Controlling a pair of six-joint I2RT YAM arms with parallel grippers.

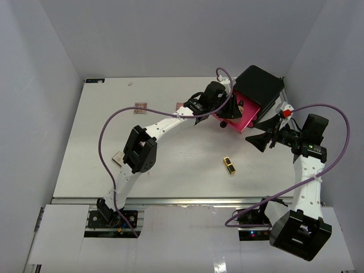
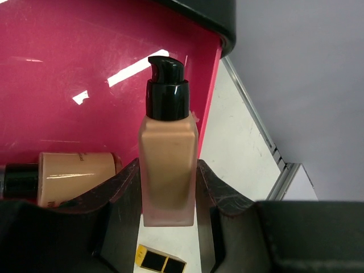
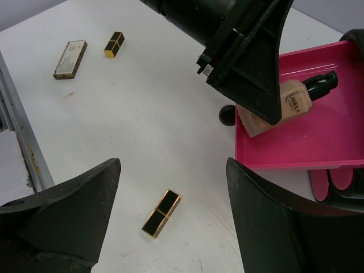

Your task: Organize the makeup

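From above, a white table point(image 1: 170, 148) is seen boxed in by grey walls point(image 1: 170, 34), and the left gripper point(image 1: 230, 108) is held at the pink drawer point(image 1: 250, 116). At the left wrist, a tan bottle point(image 2: 169, 159) is clamped between the fingers point(image 2: 122, 190). At the right wrist, the right gripper point(image 3: 172, 165) is spread wide and empty above a lipstick point(image 3: 161, 212) lying on the table.

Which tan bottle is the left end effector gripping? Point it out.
The pump bottle clamped in the left end effector; the other bottle lies loose in the pink drawer.
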